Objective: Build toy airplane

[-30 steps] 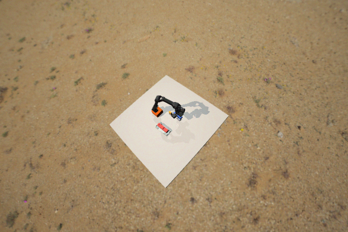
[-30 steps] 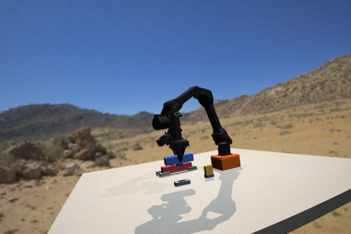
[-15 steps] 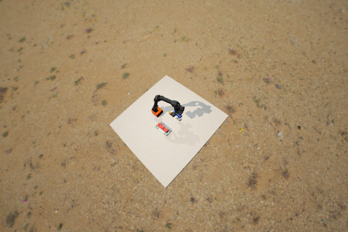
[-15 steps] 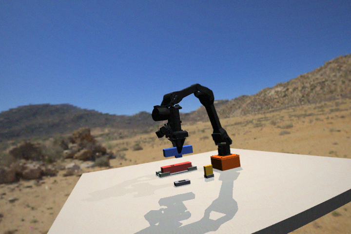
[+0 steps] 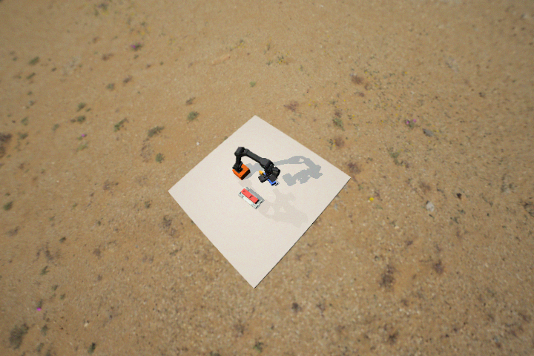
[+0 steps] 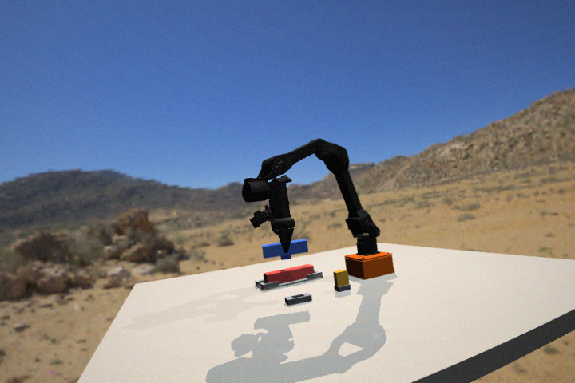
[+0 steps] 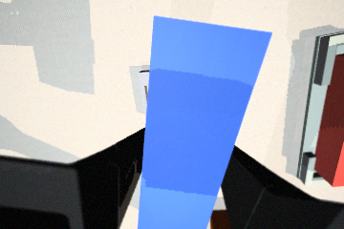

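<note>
My gripper [image 6: 286,250] [image 7: 183,137] is shut on the blue wing [image 6: 270,250] [image 7: 199,119] [image 5: 271,182], gripping it near its middle. The wing hangs in the air, nearly level, with its small tab pointing down. The red fuselage [image 6: 288,274] [image 5: 249,196] [image 7: 330,138] lies in the pale grey jig cradle [image 5: 256,205] [image 7: 313,119]; it looks flat. Its top openings are partly in view at the right edge of the wrist view. The yellow tail fin [image 6: 341,277] [image 5: 260,172] stands upright in a dark holder [image 6: 342,288]. The fingertips are hidden behind the wing in the wrist view.
A dark block with a slot [image 6: 298,298] stands on the white table [image 6: 433,293] [image 5: 242,243], in front of the cradle in the exterior view; nothing sits in it. The orange robot base [image 6: 370,266] [image 5: 240,171] is beyond the tail fin. The arm casts shadows across the table.
</note>
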You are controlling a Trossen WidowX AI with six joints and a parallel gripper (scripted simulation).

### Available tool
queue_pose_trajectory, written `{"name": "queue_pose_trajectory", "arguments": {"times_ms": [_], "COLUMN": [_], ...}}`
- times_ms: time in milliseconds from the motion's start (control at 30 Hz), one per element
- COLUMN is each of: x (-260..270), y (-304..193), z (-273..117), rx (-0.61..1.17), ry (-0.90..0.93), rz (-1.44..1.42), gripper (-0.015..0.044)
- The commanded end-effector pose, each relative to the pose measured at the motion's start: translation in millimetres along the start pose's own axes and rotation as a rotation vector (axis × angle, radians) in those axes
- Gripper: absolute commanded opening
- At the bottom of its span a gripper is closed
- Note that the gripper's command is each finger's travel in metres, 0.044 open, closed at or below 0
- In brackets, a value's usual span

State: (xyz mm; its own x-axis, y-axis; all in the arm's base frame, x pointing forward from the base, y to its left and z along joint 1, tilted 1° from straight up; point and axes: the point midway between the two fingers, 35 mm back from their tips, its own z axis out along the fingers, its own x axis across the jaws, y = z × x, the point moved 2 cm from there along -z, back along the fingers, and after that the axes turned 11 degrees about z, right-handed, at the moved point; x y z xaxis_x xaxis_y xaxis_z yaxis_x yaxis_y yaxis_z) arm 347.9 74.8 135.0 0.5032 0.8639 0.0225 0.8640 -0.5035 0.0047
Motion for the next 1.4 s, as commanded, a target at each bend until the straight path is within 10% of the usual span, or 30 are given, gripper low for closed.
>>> {"name": "queue_pose_trajectory", "arguments": {"times_ms": [0, 1367], "x": [-10.1, -134.7], "y": [6.8, 51.1], "z": [-0.3, 22.1], "rx": [-0.005, -0.019], "ry": [0.008, -0.011], "rz": [0.071, 0.763], "gripper": [0.0000, 0.0000]}}
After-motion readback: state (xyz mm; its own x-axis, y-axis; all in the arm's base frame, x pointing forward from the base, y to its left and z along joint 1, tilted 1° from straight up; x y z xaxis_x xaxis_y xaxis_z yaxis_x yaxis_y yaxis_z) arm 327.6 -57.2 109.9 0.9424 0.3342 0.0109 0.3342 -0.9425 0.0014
